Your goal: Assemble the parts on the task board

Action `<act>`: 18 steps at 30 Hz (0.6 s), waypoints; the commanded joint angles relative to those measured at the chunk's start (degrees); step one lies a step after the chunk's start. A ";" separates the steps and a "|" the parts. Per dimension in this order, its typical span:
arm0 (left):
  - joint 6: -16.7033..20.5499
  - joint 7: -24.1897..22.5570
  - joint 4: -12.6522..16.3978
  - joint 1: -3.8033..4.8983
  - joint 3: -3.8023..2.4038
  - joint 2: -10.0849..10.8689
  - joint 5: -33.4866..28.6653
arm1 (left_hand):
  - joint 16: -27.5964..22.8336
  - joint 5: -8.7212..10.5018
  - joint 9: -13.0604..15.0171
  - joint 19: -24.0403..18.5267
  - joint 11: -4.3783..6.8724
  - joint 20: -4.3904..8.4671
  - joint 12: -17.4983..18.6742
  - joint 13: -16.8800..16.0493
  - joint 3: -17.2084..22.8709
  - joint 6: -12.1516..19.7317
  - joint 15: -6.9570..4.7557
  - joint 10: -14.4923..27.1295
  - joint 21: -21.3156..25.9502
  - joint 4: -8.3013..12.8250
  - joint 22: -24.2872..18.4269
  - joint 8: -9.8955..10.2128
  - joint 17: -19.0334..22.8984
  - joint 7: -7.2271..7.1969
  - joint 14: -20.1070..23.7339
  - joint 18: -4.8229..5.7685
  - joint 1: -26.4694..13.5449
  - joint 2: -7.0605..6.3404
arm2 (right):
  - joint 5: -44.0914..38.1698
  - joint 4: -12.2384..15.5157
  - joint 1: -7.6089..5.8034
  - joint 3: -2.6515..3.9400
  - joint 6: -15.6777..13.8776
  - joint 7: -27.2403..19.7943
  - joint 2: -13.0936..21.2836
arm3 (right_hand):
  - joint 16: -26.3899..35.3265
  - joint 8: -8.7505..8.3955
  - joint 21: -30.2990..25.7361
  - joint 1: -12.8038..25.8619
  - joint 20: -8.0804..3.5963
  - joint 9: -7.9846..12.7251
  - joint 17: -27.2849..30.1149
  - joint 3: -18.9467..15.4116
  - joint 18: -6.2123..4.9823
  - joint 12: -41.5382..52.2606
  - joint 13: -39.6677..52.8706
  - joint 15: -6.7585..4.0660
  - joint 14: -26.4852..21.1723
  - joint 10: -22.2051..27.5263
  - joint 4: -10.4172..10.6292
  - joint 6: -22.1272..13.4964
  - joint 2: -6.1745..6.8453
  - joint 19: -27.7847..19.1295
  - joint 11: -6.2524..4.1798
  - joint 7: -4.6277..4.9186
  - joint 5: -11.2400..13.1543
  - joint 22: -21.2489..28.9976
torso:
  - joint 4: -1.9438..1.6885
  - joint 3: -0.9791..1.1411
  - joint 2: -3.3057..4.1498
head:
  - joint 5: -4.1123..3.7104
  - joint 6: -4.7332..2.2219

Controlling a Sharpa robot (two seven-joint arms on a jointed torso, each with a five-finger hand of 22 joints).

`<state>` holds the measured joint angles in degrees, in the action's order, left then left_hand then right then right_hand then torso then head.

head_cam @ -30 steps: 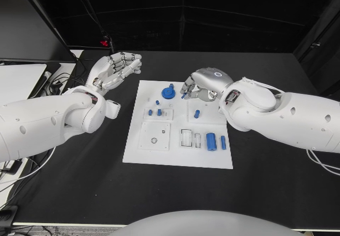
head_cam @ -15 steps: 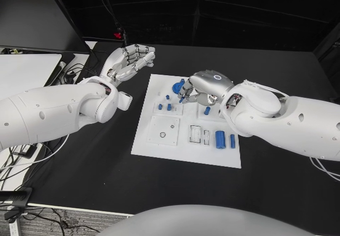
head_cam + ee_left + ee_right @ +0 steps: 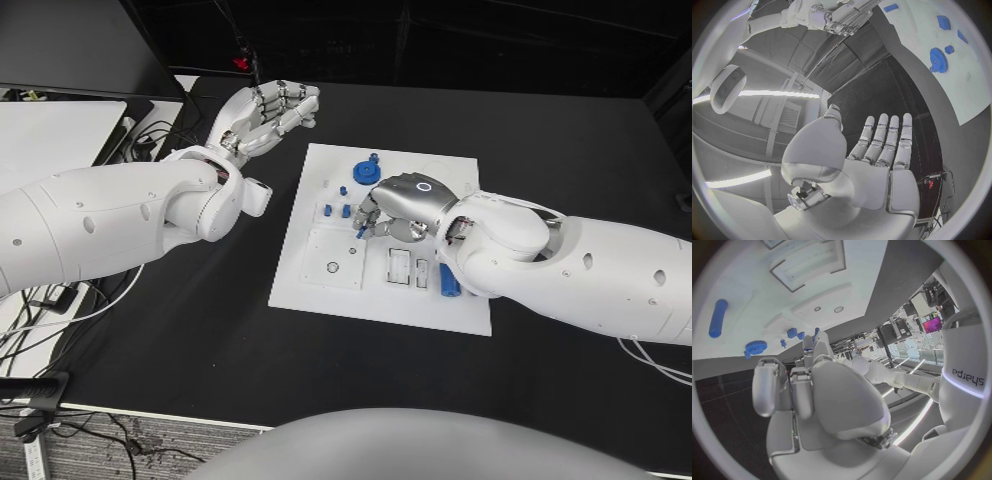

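Two robot hands differ: the left robot hand [image 3: 264, 117] hovers spread and empty beyond the task board [image 3: 325, 290]; the right robot hand [image 3: 392, 208] curls over its middle, grip hidden. Descend slowly, aligning the blue peg [image 3: 450, 282] squarely.

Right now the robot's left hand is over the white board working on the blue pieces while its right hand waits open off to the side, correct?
Swapped. In the head view, the right hand is over the white board among the blue pieces; the left hand waits open off to the side, over the black table.
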<state>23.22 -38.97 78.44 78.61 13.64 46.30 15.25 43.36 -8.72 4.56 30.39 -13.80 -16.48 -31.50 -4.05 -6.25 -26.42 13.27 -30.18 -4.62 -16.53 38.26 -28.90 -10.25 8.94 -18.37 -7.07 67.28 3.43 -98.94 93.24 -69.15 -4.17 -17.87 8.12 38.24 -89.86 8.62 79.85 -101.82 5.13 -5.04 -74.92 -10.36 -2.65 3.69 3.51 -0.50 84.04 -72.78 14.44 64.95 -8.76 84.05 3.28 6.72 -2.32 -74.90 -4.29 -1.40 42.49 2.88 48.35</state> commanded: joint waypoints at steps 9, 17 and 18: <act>-0.18 -1.57 0.03 0.09 -0.06 -0.11 -0.18 | 0.38 -0.29 -0.09 0.40 -0.13 -0.06 -0.19 0.08 -0.37 0.36 0.09 0.39 -0.31 -0.13 -0.05 -0.39 0.04 7.32 0.33 0.26 0.09 0.25 | -2.57 -2.02 1.35 -0.05 1.85 -0.61 -1.58 | -0.14 0.07 -0.51 -0.42 0.29 -0.06 -15.08 0.34 0.32 -0.27 -0.08 0.07 5.96 0.05 -0.04 -0.16 -0.01 2.23 0.38 0.32 -0.39 -11.30 | -0.03 0.01 0.12 | -0.01 0.48; -0.19 -1.56 0.00 0.09 -0.06 -0.12 -0.18 | 0.45 -0.31 -0.11 0.41 -0.12 -0.06 -0.26 0.08 -0.44 0.38 0.09 0.41 -0.31 -0.13 -0.07 -0.46 0.12 7.32 0.34 0.26 0.14 0.29 | -3.86 -2.46 1.60 -0.05 0.93 -0.79 -2.39 | -0.14 0.01 -0.63 -0.46 0.30 -0.04 -15.08 0.39 0.30 -0.28 -0.08 0.10 5.96 0.14 -0.06 -0.22 -0.01 2.19 0.41 0.36 -0.40 -11.26 | 0.04 0.02 0.06 | 0.00 0.78; -0.19 -1.57 0.01 0.09 -0.06 -0.12 -0.18 | 0.48 -0.31 -0.11 0.42 -0.12 -0.06 -0.29 0.09 -0.46 0.40 0.09 0.42 -0.31 -0.14 -0.08 -0.49 0.14 7.32 0.34 0.26 0.16 0.31 | -3.95 -2.52 1.61 -0.05 0.90 -0.78 -2.46 | -0.14 0.00 -0.66 -0.47 0.31 -0.03 -15.08 0.39 0.29 -0.28 -0.08 0.10 5.96 0.15 -0.07 -0.23 0.00 2.18 0.41 0.37 -0.40 -11.25 | 0.03 0.03 0.06 | -0.01 0.83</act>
<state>23.22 -38.98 78.41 78.61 13.64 46.25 15.25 43.64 -8.72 4.50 30.40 -13.80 -16.48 -31.50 -4.05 -6.48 -26.42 13.27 -30.18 -4.62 -16.76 38.26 -29.19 -10.16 8.94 -18.37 -7.06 67.28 3.43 -101.37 90.73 -67.48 -4.26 -16.59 7.79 35.87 -89.86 8.61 79.38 -101.88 5.13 -5.04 -74.92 -10.37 -2.65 3.69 3.51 -0.50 84.04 -72.78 14.44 64.68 -8.68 84.04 3.28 6.85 -2.52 -74.90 -4.27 -1.40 42.57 2.87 49.10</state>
